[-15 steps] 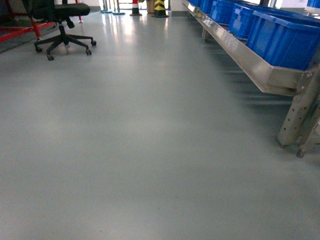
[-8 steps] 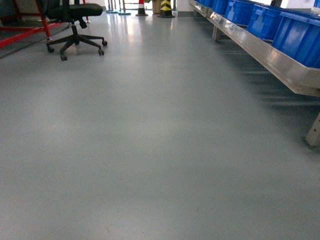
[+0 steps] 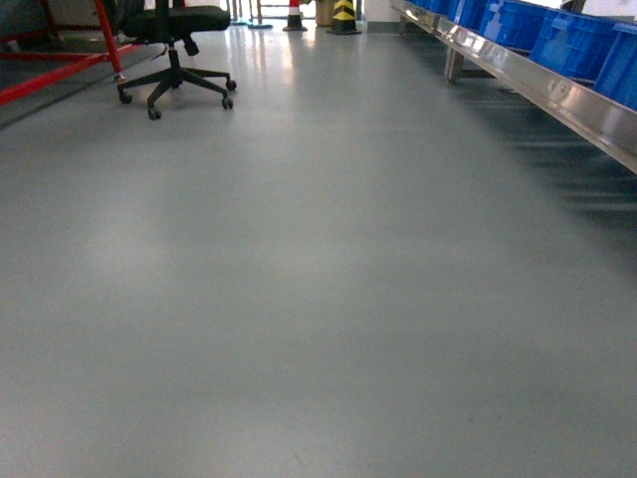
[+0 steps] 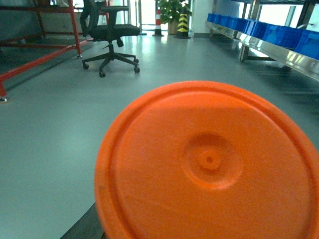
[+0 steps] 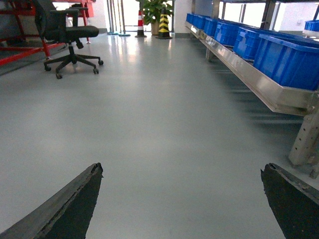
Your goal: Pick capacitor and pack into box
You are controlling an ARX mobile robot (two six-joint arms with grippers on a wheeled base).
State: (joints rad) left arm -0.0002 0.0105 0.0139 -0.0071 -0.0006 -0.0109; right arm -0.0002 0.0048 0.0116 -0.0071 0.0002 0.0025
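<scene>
The round orange-red end face of the capacitor (image 4: 209,164) fills most of the left wrist view, very close to the camera. My left gripper (image 4: 204,231) is shut on it, and only a dark sliver of one finger (image 4: 84,226) shows at its lower left edge. My right gripper (image 5: 182,168) is open over bare grey floor, its two dark fingertips wide apart with nothing between them. The box is out of view in every frame. Neither gripper shows in the head view.
Grey floor (image 3: 318,279) stretches ahead. A black office chair (image 3: 177,55) stands at the far left by a red frame (image 3: 60,75). A steel rack (image 3: 557,90) with blue bins (image 3: 567,40) runs along the right. A striped cone (image 3: 344,14) stands at the far end.
The head view has swung left: the chair has slid rightward in the frame, and the rack with its leg has moved toward and partly off the right edge.
</scene>
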